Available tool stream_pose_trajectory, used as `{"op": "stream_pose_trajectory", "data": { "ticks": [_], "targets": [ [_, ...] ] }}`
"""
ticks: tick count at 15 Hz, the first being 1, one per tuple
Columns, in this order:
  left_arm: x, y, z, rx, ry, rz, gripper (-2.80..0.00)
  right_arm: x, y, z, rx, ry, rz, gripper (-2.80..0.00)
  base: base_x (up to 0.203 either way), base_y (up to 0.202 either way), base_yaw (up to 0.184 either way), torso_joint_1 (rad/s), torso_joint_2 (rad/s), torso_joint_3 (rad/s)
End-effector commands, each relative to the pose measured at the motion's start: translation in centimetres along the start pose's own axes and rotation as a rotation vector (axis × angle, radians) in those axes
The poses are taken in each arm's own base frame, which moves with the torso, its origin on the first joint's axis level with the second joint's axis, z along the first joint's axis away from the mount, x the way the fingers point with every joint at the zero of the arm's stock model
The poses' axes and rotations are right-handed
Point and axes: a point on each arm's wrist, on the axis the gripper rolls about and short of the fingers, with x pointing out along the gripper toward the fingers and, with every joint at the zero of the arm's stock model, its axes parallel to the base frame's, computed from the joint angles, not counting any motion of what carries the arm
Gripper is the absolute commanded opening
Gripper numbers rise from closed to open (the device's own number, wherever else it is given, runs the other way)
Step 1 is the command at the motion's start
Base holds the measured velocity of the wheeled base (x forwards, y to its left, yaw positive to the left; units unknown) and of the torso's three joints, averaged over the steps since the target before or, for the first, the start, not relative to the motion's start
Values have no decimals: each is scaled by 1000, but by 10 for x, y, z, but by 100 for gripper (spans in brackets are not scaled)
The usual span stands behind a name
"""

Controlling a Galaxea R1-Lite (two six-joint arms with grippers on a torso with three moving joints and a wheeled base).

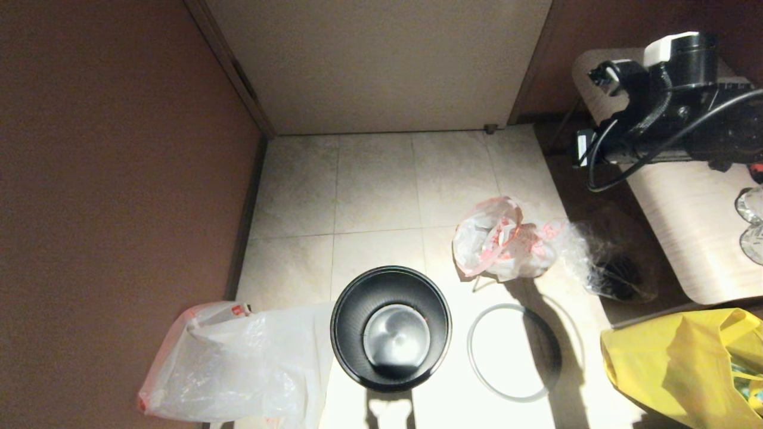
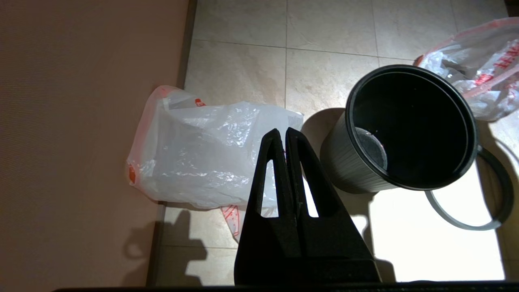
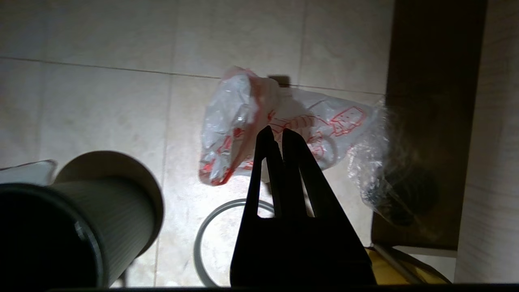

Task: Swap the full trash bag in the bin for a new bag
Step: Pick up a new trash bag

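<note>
On the floor, the bin [image 1: 390, 329] stands unlined, the new bag [image 1: 238, 366] beside it, the full trash bag [image 1: 503, 239] apart. Left end effector [image 2: 282, 134] and right end effector [image 3: 274, 133] both clenched, grasping nothing.

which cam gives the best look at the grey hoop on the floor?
Head view: the grey hoop shows as a whole ring, lying flat beside the bin, not on it. Left wrist view catches only an arc behind the bin; right wrist view has it partly hidden by the right gripper.

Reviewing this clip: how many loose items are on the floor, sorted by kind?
Plastic bags: 4: full trash bag, new bag, clear crinkly bag, yellow bag
Bins: 1: bin, no bag inside
Hoops: 1: grey hoop, lying beside the bin
Total: 6
</note>
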Motion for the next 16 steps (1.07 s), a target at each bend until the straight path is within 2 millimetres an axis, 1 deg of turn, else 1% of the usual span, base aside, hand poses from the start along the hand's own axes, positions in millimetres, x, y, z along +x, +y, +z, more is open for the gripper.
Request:
{"op": "stream_pose_trajectory", "data": {
  "ticks": [1, 4, 6, 11, 14, 16],
  "targets": [
    [0, 0, 0, -1, 1, 2, -280, -26, -2, 12, 3, -22, 43, -280, 0, 0, 0, 0, 0, 0],
    [0, 0, 0, -1, 0, 1, -280, -48, -2, 12, 39, 7, 57, -280, 0, 0, 0, 0, 0, 0],
    [0, 0, 0, -1, 2, 2, -280, -72, -1, 14, 40, -4, 64, -280, 0, 0, 0, 0, 0, 0],
    [0, 0, 0, -1, 0, 1, -280, -126, -8, 4, 45, -16, 41, -280, 0, 0, 0, 0, 0, 0],
    [0, 0, 0, -1, 1, 2, -280, -172, -11, -3, 48, -59, 29, -280, 0, 0, 0, 0, 0, 0],
    [0, 0, 0, -1, 1, 2, -280, -209, -13, -16, 46, -91, 29, -280, 0, 0, 0, 0, 0, 0]
  ]
}}
